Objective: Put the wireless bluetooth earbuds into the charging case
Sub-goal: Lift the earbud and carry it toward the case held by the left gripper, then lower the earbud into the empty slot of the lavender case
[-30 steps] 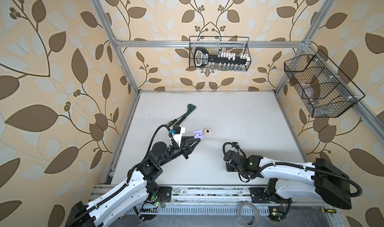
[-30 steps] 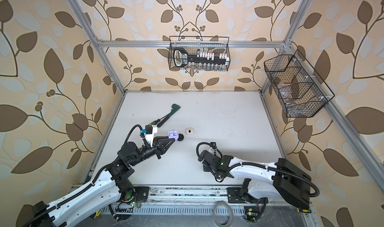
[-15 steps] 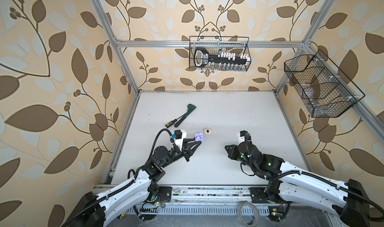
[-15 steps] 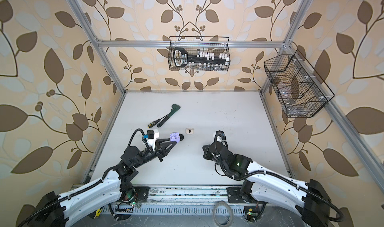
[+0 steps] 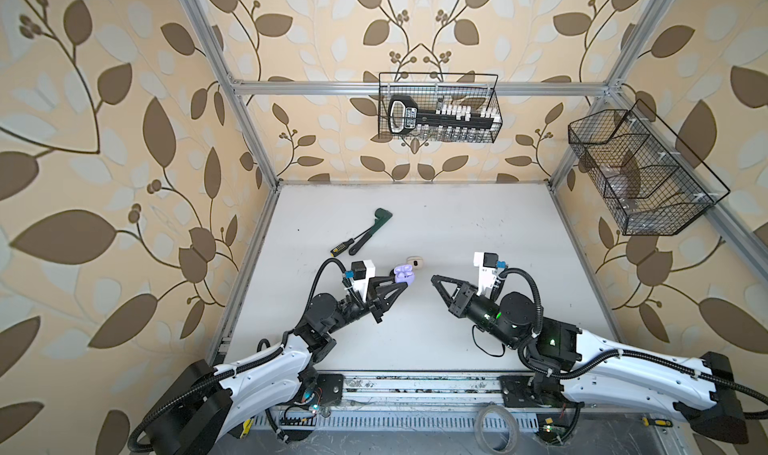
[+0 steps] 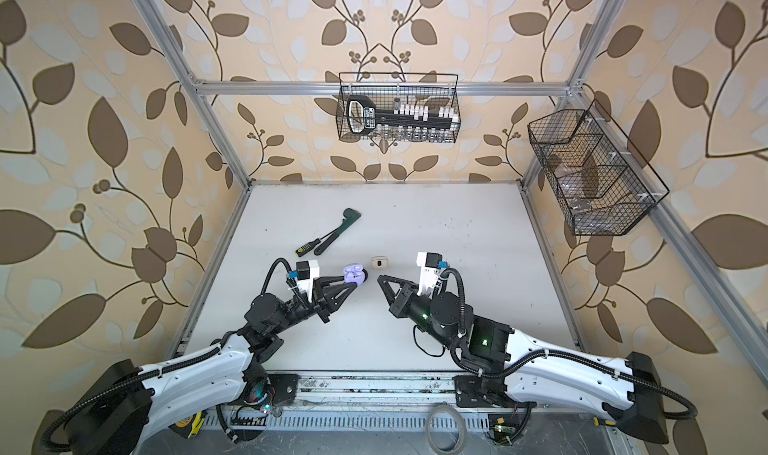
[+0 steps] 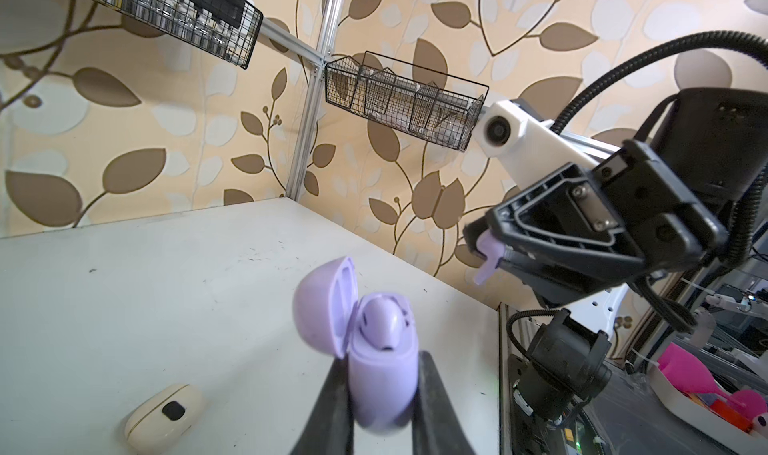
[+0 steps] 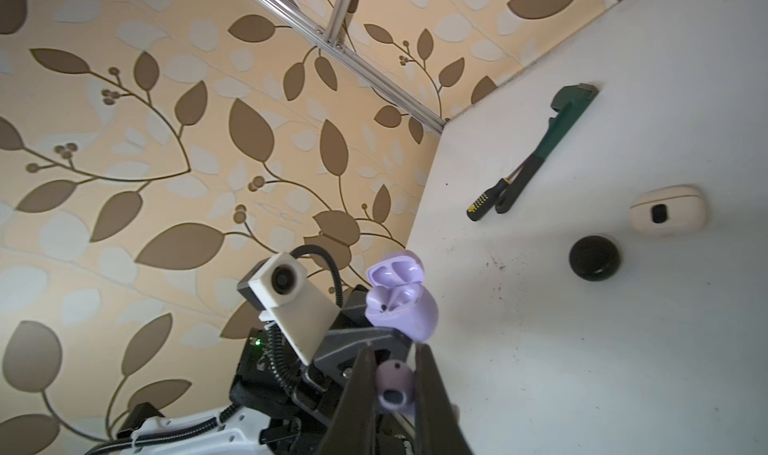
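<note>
My left gripper (image 5: 402, 283) (image 7: 382, 355) is shut on a lavender charging case (image 5: 405, 273) (image 6: 354, 273) (image 7: 384, 394) held above the table, lid (image 7: 322, 303) open. One lavender earbud (image 7: 384, 322) sits in it. My right gripper (image 5: 433, 277) (image 6: 379, 278) (image 8: 395, 349) points at the case from a short way to its right, shut on a second lavender earbud (image 8: 395, 386) (image 7: 486, 257). The case (image 8: 409, 311) appears just beyond the right fingertips in the right wrist view.
A closed cream case (image 5: 414, 261) (image 8: 667, 214) and a black case (image 8: 594, 257) lie on the white table (image 5: 478, 232) behind the grippers. A green wrench (image 5: 372, 230) and a screwdriver (image 5: 341, 246) lie further back left. Wire baskets (image 5: 438, 108) (image 5: 640, 174) hang on the walls.
The right arm has swung round and reached out, so its gripper now points left at the lavender case. The left gripper with the case has hardly moved.
</note>
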You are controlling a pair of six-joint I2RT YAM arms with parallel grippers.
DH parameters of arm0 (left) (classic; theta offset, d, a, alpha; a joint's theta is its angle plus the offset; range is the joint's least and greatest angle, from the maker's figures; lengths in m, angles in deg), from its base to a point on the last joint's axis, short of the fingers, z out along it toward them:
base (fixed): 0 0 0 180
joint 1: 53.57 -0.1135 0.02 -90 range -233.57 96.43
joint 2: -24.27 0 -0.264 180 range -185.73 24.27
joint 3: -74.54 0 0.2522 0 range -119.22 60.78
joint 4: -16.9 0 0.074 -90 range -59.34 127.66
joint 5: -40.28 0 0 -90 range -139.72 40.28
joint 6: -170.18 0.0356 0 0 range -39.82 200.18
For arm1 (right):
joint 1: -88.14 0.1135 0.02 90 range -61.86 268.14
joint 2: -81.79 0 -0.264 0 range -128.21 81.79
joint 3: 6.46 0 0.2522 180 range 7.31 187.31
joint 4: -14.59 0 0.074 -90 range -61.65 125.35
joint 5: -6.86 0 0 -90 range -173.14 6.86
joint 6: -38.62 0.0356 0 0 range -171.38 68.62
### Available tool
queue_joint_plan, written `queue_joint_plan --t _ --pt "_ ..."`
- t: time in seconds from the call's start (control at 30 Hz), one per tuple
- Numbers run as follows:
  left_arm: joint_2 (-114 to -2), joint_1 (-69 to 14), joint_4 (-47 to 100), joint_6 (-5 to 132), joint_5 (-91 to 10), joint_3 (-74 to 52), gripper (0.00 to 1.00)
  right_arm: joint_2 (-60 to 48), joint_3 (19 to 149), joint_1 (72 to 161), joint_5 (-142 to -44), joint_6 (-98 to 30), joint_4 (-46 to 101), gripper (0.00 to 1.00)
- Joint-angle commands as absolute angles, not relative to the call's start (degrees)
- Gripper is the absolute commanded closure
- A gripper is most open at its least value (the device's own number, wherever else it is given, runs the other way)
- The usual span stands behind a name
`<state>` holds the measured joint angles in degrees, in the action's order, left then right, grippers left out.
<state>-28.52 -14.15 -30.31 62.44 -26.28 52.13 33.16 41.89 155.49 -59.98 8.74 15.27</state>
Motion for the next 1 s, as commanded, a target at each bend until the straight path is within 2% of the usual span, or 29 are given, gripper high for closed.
queue_joint_plan --t 0.0,0.3,0.97 --pt "-29.19 -12.81 -38.08 64.21 -24.82 51.99 1.00 30.11 45.68 156.82 -58.42 7.11 5.74 0.87" --pt "-28.99 -11.59 -38.42 64.79 -26.03 51.39 1.00 25.41 47.42 157.31 -58.25 7.57 0.11 0.88" --pt "-29.34 -9.53 -38.95 65.94 -30.86 50.93 1.00 21.10 41.66 158.05 -56.39 13.82 -7.40 0.89"
